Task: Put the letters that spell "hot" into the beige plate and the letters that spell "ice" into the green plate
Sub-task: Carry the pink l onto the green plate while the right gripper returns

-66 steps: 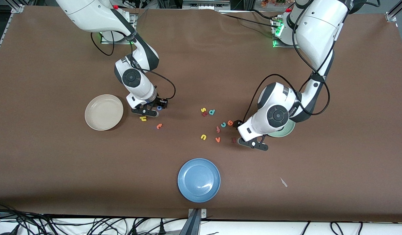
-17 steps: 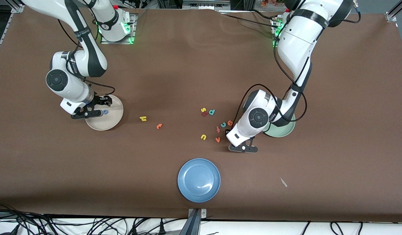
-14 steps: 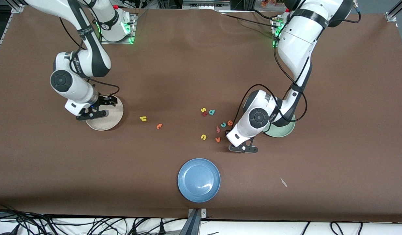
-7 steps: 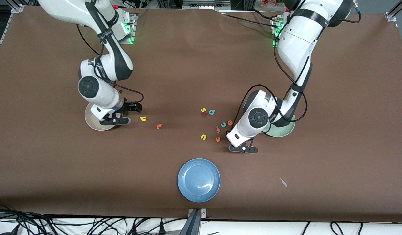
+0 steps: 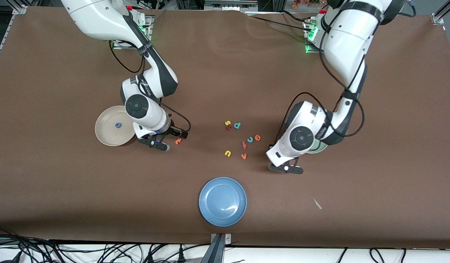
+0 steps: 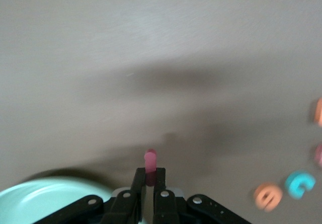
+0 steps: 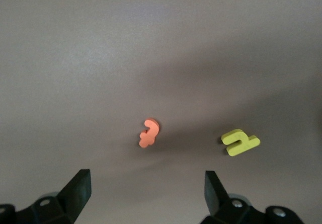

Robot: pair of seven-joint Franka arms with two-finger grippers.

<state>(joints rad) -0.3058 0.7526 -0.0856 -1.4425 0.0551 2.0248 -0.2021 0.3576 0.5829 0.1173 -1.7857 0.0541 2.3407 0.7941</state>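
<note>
the right gripper [image 7: 146, 191] is held spread wide over the tabletop [image 5: 225, 73], and the orange t [image 7: 148, 133] is seen just ahead of the gap between its fingers [image 7: 78, 189], lying flat, its stem roughly along the reach. the yellow h [image 7: 240, 141] lies ahead of one fingertip. the blue o [image 5: 117, 125] rests in the beige plate [image 5: 104, 137]. the left gripper [image 6: 150, 176] is pinched on the dark red i [image 6: 150, 159], upright between the fingers, beside the green plate [image 6: 30, 204]. in the front view that plate is mostly hidden by the arm.

White arms; black joints; black cables
</note>
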